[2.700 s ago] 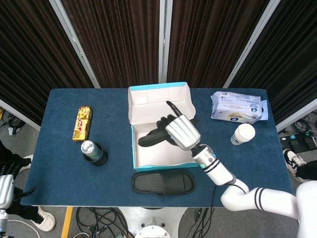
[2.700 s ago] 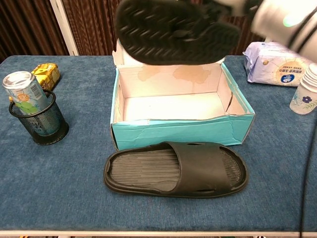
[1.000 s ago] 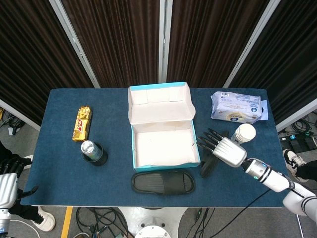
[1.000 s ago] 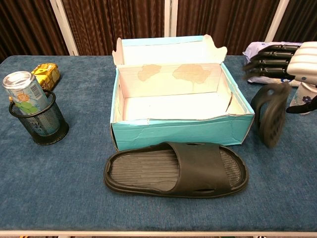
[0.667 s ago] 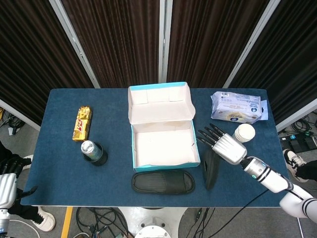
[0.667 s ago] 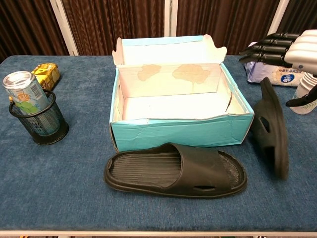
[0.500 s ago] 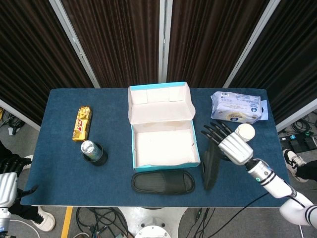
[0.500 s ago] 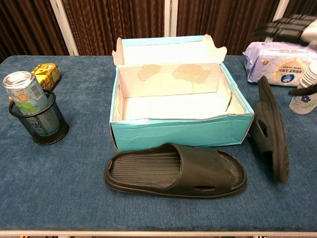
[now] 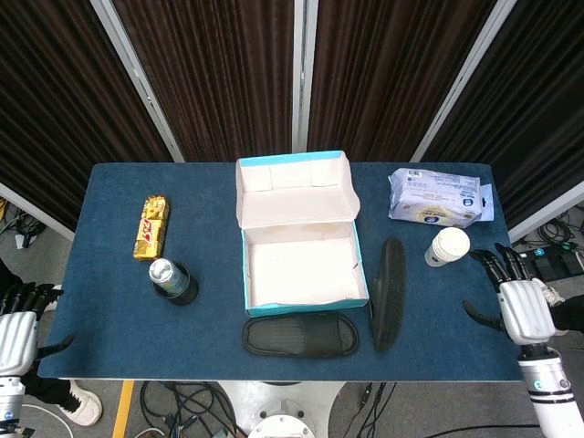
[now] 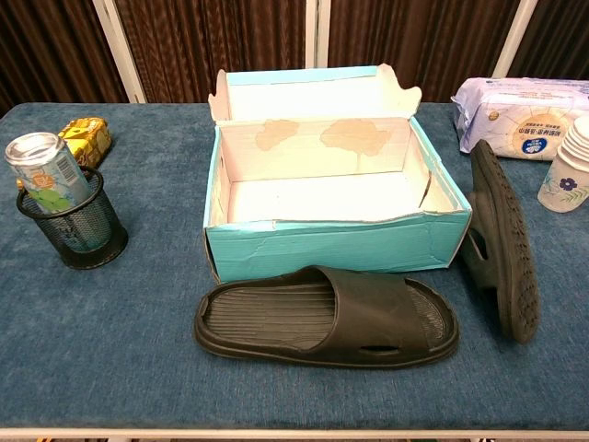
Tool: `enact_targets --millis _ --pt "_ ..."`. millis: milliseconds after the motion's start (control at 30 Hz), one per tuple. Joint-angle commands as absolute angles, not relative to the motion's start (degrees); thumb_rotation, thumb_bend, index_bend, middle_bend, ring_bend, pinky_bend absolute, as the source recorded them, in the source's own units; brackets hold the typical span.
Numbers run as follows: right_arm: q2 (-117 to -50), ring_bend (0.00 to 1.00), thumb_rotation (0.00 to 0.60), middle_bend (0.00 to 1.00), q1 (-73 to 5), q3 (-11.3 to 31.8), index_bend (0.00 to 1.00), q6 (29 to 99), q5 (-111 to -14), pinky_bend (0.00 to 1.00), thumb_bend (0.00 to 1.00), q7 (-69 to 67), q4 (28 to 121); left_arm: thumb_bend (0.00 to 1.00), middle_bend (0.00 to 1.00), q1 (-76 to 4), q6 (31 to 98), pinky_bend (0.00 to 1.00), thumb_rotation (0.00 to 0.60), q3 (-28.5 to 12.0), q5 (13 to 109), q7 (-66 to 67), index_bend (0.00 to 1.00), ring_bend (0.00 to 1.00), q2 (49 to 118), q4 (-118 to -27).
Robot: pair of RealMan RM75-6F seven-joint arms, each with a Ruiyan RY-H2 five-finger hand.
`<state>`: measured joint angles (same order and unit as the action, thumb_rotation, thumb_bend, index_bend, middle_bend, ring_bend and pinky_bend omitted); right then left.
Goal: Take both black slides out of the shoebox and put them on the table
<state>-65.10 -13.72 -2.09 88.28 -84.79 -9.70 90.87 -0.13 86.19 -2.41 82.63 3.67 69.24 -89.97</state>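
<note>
Your shoebox [image 9: 301, 274] sits emptied: one black slide [image 10: 327, 316] lies flat before it, the other slide [image 10: 502, 241] propped on edge against its right wall. Right robot hand [image 9: 520, 308] and left robot hand [image 9: 16, 327], fingers spread, hold nothing.

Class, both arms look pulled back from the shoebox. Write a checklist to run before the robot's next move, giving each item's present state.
1. Shoebox holds no slide: ok.
2. First slide flat on the table, sole down, in front of the box: ok.
3. Second slide lying flat: not ok, it stands on its edge beside the box.
4. Right hand holding nothing, fingers apart: ok.
5. Left hand holding nothing: ok, at the table's edge.
6. Paper cups upright: ok.
</note>
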Motion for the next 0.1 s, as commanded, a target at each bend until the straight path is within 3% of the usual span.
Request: enact_targets --millis 33,100 --pt "-63.6 0.02 0.6 0.16 -11.5 -2.9 0.15 89.2 -85.5 0.05 0.13 -12.7 91.8 0.0 0.19 -0.2 86.3 0.09 0.6 -2.4 82.8 3.7 0.28 0.11 69.3 -90.0" --pt "-63.3 0.02 0.6 0.16 -11.2 -2.7 0.15 89.3 -86.4 0.05 0.13 -13.1 91.8 0.0 0.19 -0.3 86.4 0.09 0.6 -2.4 82.9 3.8 0.28 0.11 69.3 -90.1"
